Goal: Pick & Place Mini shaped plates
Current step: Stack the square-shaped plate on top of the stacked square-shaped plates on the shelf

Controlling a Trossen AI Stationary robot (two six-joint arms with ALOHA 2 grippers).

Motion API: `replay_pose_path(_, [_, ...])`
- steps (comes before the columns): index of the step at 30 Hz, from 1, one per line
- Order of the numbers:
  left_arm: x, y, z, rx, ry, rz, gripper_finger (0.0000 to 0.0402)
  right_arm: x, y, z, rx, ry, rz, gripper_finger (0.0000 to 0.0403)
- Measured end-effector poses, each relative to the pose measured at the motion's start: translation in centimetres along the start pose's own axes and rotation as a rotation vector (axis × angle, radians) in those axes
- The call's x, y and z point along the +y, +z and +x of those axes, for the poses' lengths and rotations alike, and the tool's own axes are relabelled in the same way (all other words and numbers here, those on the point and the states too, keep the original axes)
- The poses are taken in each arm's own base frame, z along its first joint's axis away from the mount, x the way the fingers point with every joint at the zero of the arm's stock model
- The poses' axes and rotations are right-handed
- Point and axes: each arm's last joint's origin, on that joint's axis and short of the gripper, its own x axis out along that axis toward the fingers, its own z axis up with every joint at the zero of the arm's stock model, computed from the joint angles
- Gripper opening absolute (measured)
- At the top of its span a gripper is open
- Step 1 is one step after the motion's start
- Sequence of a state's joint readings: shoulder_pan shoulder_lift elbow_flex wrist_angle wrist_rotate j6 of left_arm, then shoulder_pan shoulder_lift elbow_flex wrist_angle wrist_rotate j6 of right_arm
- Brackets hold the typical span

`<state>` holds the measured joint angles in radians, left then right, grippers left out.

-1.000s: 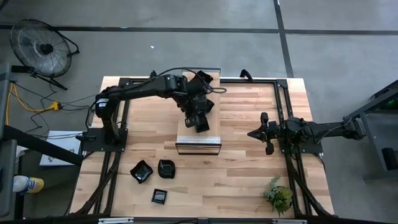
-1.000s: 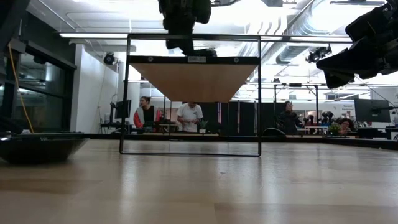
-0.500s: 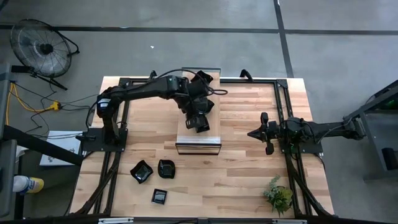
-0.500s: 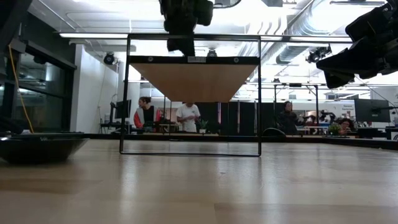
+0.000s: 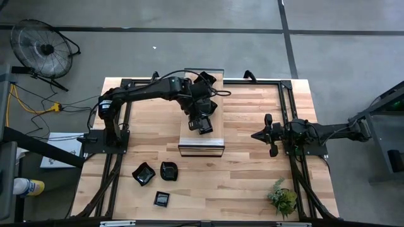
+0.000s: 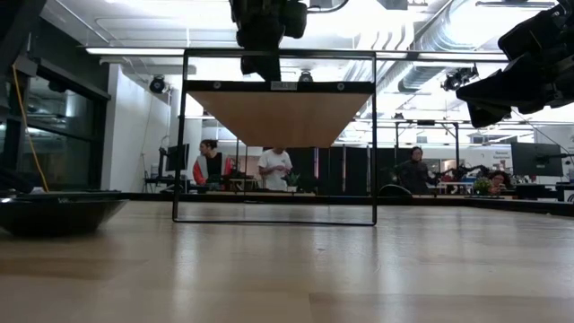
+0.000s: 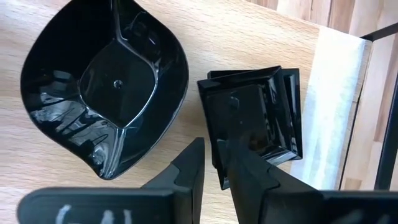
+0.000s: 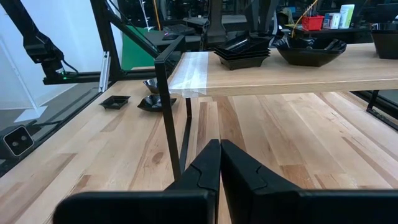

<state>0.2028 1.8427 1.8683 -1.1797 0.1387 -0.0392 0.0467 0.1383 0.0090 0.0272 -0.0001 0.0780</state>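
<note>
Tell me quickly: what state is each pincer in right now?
Left pincer, over the square plate: cannot be told.
Right pincer: closed, empty.

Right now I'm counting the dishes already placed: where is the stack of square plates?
In the left wrist view the stack of square plates sits on the raised wooden shelf, beside the leaf-shaped dish, just beyond the left hand.
</note>
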Motion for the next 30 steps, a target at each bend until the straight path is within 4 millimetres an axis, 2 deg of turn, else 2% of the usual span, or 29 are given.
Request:
replay_pose_path(14, [0.08,0.03,0.00,-0.003,0.033,0.005,0.0063,0.00,0.00,0.00,0.000,0.000,0.000,0.0008])
replay_pose_path(22, [-0.02,0.02,0.03,-0.005,0.110,0.021,0.0062,0.00,0.00,0.00,0.000,0.000,0.000,0.0005])
replay_pose_path(30, [-0.47,0.02,0.07,-0.007,0.087,0.031,0.0062,0.00,0.00,0.00,0.000,0.000,0.000,0.0005])
